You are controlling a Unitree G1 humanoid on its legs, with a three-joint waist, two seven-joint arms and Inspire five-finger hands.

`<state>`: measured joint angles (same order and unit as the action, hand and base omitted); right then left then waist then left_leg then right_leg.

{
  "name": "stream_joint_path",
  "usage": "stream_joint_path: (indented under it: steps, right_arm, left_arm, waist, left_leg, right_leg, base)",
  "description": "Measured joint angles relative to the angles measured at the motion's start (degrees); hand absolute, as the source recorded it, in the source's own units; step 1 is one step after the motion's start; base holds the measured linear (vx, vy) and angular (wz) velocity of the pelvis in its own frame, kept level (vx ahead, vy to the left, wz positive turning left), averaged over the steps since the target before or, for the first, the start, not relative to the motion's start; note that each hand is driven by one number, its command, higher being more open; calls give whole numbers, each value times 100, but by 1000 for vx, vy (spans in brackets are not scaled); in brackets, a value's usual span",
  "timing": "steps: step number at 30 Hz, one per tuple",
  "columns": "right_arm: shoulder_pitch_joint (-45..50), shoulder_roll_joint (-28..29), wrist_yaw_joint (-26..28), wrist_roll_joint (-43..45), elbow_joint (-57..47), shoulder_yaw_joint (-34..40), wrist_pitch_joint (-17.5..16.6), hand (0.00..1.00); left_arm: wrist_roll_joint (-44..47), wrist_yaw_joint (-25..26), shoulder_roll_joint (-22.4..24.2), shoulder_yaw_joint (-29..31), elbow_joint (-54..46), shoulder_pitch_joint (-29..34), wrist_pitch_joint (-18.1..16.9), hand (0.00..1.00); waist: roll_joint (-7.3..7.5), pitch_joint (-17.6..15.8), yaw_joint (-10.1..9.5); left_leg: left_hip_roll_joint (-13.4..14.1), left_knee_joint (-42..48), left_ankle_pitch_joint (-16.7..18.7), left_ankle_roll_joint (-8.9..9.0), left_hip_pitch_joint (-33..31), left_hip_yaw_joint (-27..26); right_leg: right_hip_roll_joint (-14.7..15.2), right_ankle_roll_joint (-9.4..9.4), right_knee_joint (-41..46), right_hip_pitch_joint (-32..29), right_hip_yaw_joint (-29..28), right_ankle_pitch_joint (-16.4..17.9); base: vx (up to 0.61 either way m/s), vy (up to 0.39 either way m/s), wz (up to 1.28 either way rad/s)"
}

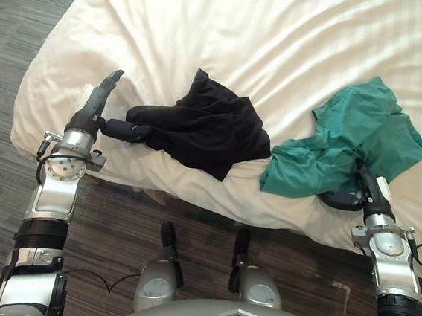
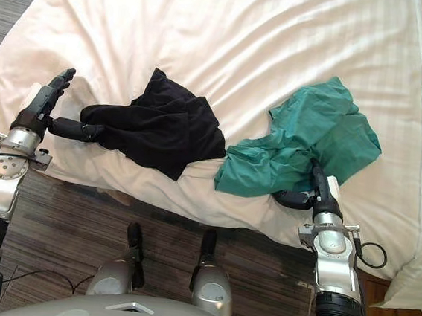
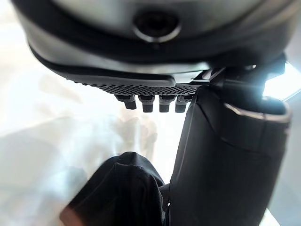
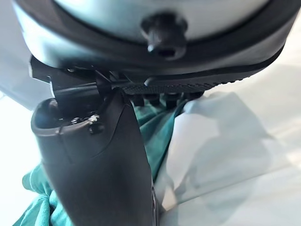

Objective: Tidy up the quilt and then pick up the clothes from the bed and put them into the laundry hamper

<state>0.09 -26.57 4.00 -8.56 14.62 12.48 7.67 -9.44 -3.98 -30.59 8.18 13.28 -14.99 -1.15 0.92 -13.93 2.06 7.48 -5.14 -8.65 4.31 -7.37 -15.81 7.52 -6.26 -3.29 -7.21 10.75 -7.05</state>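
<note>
The left hand (image 1: 94, 115) rests on its edge near the left corner of the bed. Its fingers (image 1: 109, 85) are straight and point up the mattress, and its thumb is spread wide to the side, the tip meeting the narrow end of the black garment (image 1: 210, 124) without closing on it. That garment lies crumpled on the white quilt (image 1: 245, 34), close to the near edge of the bed. Just beside it to the right, the green garment (image 1: 351, 138) lies bunched, and the two nearly touch at their lower corners. The right hand (image 1: 363, 189) sits at the green garment's near edge, its straight fingers lying against the cloth and its thumb stretched out to the side below the hem, gripping nothing. Dark striped floor (image 1: 13, 34) shows to the left of the bed.
</note>
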Motion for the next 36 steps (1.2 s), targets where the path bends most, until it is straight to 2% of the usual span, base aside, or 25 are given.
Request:
stream_joint_path:
  steps: [3, 7, 10, 13, 15, 17, 18, 19, 20, 22, 25, 28, 29, 32, 35, 36]
  right_arm:
    - [-68, 1, -7, 0, -87, -156, 70, 100]
    - [-121, 174, -76, -1, -211, -315, 105, 100]
    - [-107, 251, -111, -7, -282, -366, 111, 100]
    - [-119, 254, -114, -18, -348, -427, 172, 100]
    - [-164, 256, -114, -23, -349, -478, 177, 100]
    - [-251, 264, -108, -66, -349, -570, 195, 100]
    - [-278, 264, -105, -79, -349, -600, 199, 100]
    - [-384, 264, -74, -221, -349, -663, 200, 100]
    - [-439, 264, -67, -231, -349, -674, 200, 100]
    - [-512, 263, -64, -231, -349, -691, 201, 100]
    - [-625, 254, -50, -227, -349, -690, 285, 100]
    - [-765, 207, 22, -209, -354, -689, 289, 100]
    - [-809, 148, 64, -175, -372, -689, 279, 100]
    - [-872, 116, 78, -95, -422, -698, 135, 100]
    - [-899, -104, 53, 138, -418, -745, -80, 100]
    - [-930, -179, 65, 299, -415, -752, -124, 100]
  left_arm:
    - [5, 167, -33, -315, 11, -274, -104, 100]
    - [65, 260, -14, -749, -293, -540, -551, 100]
    - [364, -125, 130, -1007, -943, -548, -642, 100]
    - [769, -765, 310, -1316, -1166, -557, -614, 100]
    - [943, -1106, 425, -1499, -1152, -554, -369, 100]
    - [933, -1435, 505, -1720, -1066, -553, 239, 100]
    - [930, -1491, 515, -1767, -1001, -554, 398, 100]
    - [921, -1538, 564, -1883, -697, -566, 902, 100]
    - [918, -1526, 587, -1903, -563, -579, 1031, 100]
    - [865, -1416, 672, -1914, -362, -657, 1151, 100]
    - [324, -1265, 688, -1934, -289, -983, 1262, 100]
    - [-917, -855, 686, -2087, -251, -1093, 1115, 100]
    - [-1556, -697, 681, -2269, -197, -1197, 1100, 0]
    - [-2839, -569, 566, -2623, -12, -1452, 1077, 0]
    - [-3528, -584, 565, -2692, 48, -1539, 1072, 0]
    - [-3842, -440, 565, -2697, 60, -1480, 1034, 0]
  waist:
    - [71, -7, 8]
    - [174, -5, 110]
    - [183, 1, 152]
    - [181, 2, 159]
    - [179, 2, 197]
    - [179, 2, 277]
    - [178, 2, 291]
    - [177, 1, 284]
    - [167, -6, 292]
    - [158, -11, 309]
    - [145, -18, 312]
    - [99, -51, 341]
    - [65, -72, 375]
    - [-10, -119, 468]
    - [-78, -169, 523]
    - [-84, -173, 546]
  left_leg:
    - [12, 0, 2, 12, -14, -84]
    - [22, 0, 9, 22, -20, -163]
    - [18, 2, 9, 26, 22, -230]
    - [21, 3, 12, 30, 82, -295]
    - [23, 2, 19, 38, 93, -315]
    - [22, 1, 25, 42, 99, -338]
    - [22, 0, 27, 42, 100, -353]
    - [21, -1, 34, 43, 91, -454]
    - [21, -1, 40, 38, 80, -482]
    - [19, -1, 42, 34, 40, -503]
    - [19, -1, 29, 22, -1, -507]
    - [8, -2, 28, 22, -56, -526]
    - [4, -2, 29, 23, -75, -516]
    - [16, -3, 17, 41, -160, -505]
    - [28, -5, 13, 54, -198, -505]
    - [38, -5, 10, 59, -213, -509]
  right_leg:
    - [-24, -2, -3, -70, -91, -24]
    - [-44, 16, -88, -92, -171, -93]
    - [-43, 14, -89, -91, -231, -99]
    - [-49, 14, -88, -72, -291, -99]
    - [-52, 14, -89, -71, -316, -99]
    - [-51, 12, -96, -75, -340, -101]
    - [-51, 12, -102, -84, -356, -101]
    - [-53, 32, -106, -163, -463, -118]
    - [-53, 27, -113, -190, -487, -133]
    - [-53, 29, -115, -250, -511, -153]
    - [-54, 30, -116, -296, -523, -170]
    - [-48, 28, -116, -386, -592, -197]
    - [-44, 24, -116, -404, -590, -201]
    - [-47, 9, -115, -485, -590, -214]
    - [-43, -2, -114, -504, -599, -212]
    - [-39, -19, -93, -538, -607, -199]
  base:
    - [7, 5, -17]
    - [29, -2, -12]
    - [45, 4, -11]
    - [31, 3, -9]
    - [7, 3, -5]
    - [-6, 2, -3]
    - [-15, 4, -23]
    - [-11, 1, -27]
    - [-11, -1, -28]
    - [-5, -5, -8]
    - [1, -2, -2]
    - [14, -6, -9]
    - [0, 0, 0]
    - [5, -5, -1]
    - [-2, -4, -1]
    - [-6, -14, -4]
